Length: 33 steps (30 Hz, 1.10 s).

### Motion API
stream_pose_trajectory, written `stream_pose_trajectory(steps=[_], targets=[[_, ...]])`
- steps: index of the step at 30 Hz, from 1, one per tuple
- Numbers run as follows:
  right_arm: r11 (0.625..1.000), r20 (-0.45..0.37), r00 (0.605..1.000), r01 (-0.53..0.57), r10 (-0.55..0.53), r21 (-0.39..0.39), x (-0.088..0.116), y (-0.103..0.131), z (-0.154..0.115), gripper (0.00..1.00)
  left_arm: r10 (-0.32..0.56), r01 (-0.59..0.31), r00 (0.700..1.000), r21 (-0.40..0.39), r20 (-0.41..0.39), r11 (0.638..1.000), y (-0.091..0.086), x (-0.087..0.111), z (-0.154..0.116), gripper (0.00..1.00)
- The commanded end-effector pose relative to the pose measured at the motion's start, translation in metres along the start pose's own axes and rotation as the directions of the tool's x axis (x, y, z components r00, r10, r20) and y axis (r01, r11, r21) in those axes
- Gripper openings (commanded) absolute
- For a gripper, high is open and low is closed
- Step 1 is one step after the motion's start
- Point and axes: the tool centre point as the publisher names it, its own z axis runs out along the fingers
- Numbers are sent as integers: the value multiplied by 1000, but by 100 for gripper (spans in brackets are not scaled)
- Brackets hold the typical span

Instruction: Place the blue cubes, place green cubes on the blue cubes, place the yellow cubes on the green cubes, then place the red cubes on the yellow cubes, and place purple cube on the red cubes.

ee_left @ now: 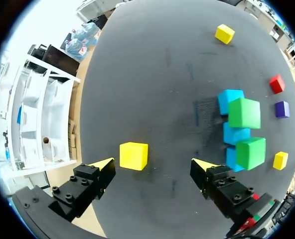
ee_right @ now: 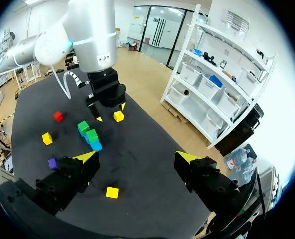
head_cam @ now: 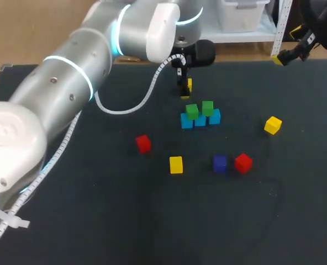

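1. Seen from overhead, the left arm (head_cam: 69, 83) stretches from its side across the dark table (head_cam: 97, 221) to the far middle. There the left gripper (head_cam: 183, 89) hangs over a yellow cube (head_cam: 189, 84) that its fingers half hide.
2. The left wrist view shows what the overhead picture cannot. The left gripper (ee_left: 152, 166) has its fingers spread wide and grips nothing. The yellow cube (ee_left: 133, 156) sits on the table between them, nearer one finger and touched by neither.
3. Close by that cube, on the side towards the robot, three blue cubes (head_cam: 200, 120) lie in a touching row. Two green cubes (head_cam: 191, 111) sit on top of them, each apparently resting over a joint between two blues.
4. Nearer the robot, the head view shows the loose pieces well apart from the stack. A red cube (head_cam: 143, 143) sits alone, then comes a second yellow cube (head_cam: 176, 164). The purple cube (head_cam: 219, 163) has another red cube (head_cam: 243, 163) just beside it. A third yellow cube (head_cam: 272, 125) lies off to the right.
5. Overhead, the right gripper (head_cam: 285, 55) shows only at the table's far right edge. Its own wrist view shows the right gripper (ee_right: 137, 158) with fingers parted and empty, high above the table. That view also takes in the left gripper (ee_right: 110, 112) from the opposite side.
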Motion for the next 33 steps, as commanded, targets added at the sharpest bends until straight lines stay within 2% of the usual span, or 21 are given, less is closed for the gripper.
stream_pose_trajectory(steps=[1,15,26,27,28,33], targets=[[1000,0,1000,0,0,0,0,0,0,100,5,-3,1000,191,-14,982,44,-5,9,100],[1000,0,1000,0,0,0,0,0,0,100,-6,13,999,207,-36,978,64,-6,27,100],[1000,0,1000,0,0,0,0,0,0,100,-17,27,999,233,-48,972,68,-2,33,100],[1000,0,1000,0,0,0,0,0,0,100,-17,27,999,236,-47,971,68,-2,33,87],[1000,0,1000,0,0,0,0,0,0,100,-17,28,999,238,-47,971,68,-2,33,49],[1000,0,1000,0,0,0,0,0,0,100,-16,27,999,243,-48,970,68,-1,34,48]])
